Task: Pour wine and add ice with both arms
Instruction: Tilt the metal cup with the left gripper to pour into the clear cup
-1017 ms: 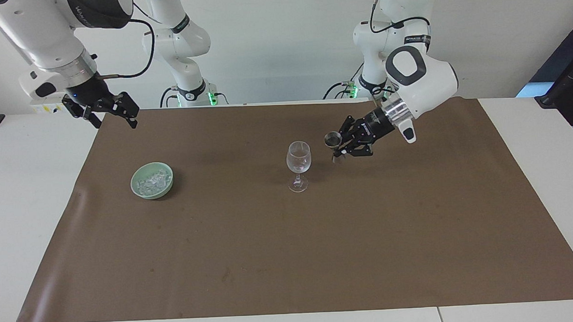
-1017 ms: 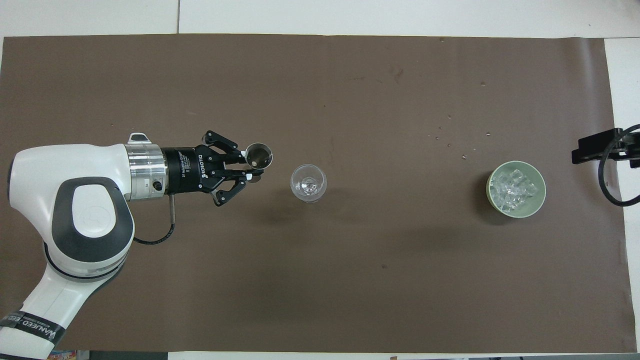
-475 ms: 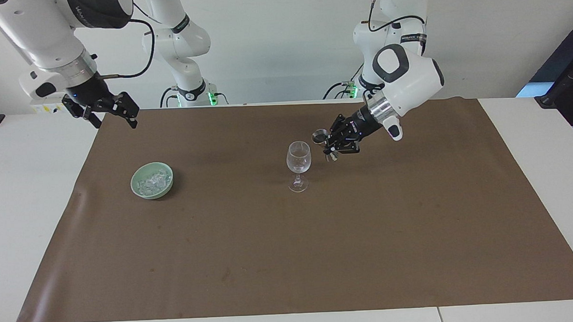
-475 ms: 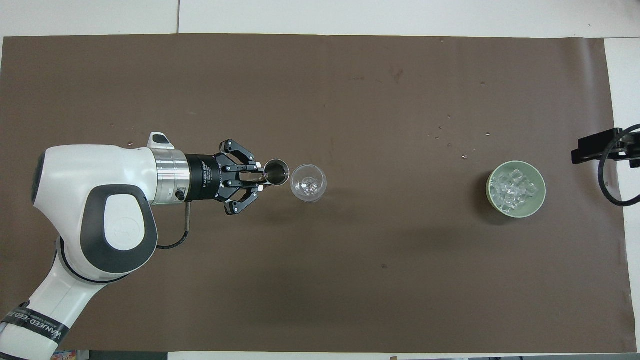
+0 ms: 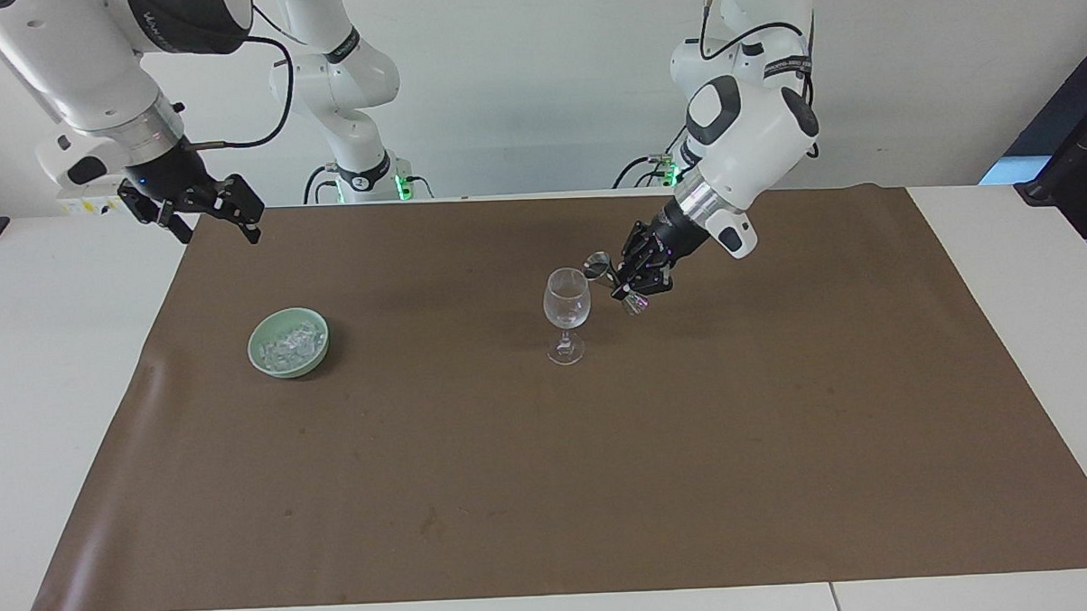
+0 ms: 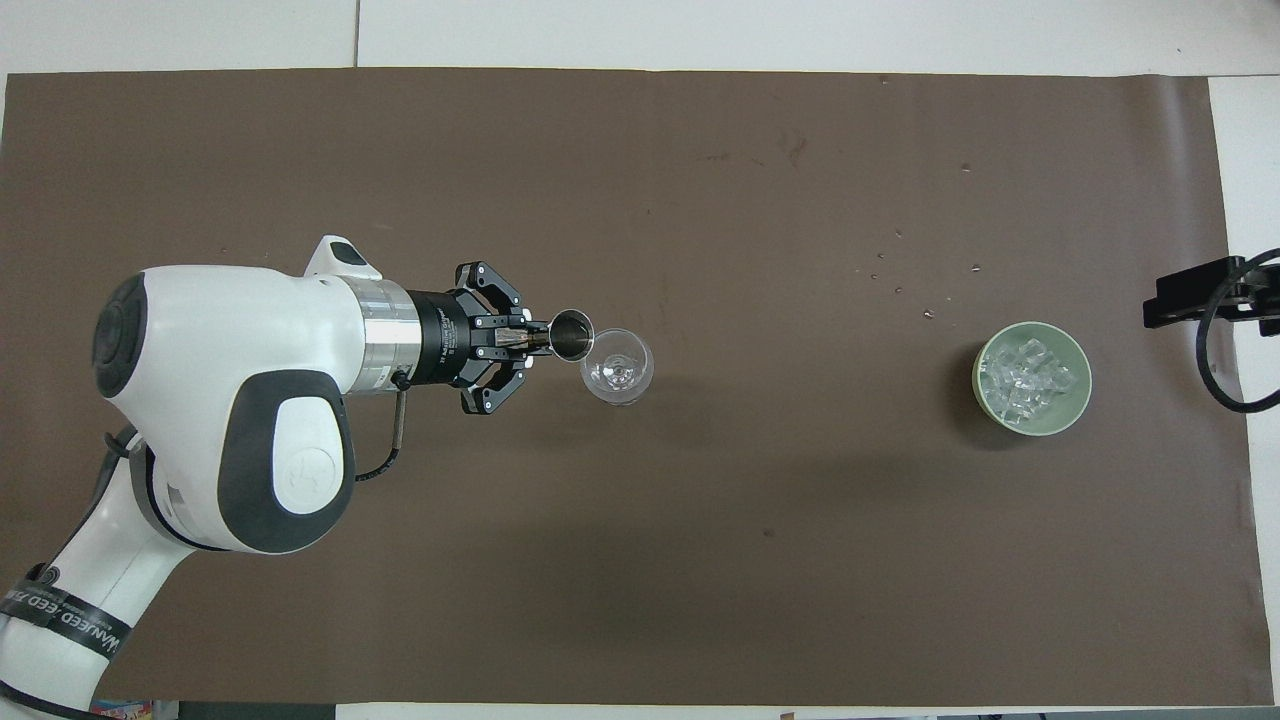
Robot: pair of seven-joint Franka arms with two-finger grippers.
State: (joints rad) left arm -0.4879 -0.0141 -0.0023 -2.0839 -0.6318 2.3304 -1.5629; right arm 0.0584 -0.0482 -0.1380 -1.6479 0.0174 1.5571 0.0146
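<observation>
I note the left gripper (image 6: 520,345) clamped on a small metal jigger (image 6: 570,335), tilted, long axis lying along the table's length, mouth toward the wine glass (image 6: 617,366) rim. The ice (image 6: 1030,378) sits in a green bowl (image 6: 1082,395) toward the right arm's end. The right gripper (image 5: 201,209) waits with jaws apart above the mat's (image 6: 700,550) short edge.

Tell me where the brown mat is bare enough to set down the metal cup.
Bare: the stretch between wine glass and ice bowl, and the mat nearer the robots. Crowded: beside the glass, where the left gripper holds the metal cup at its rim.
</observation>
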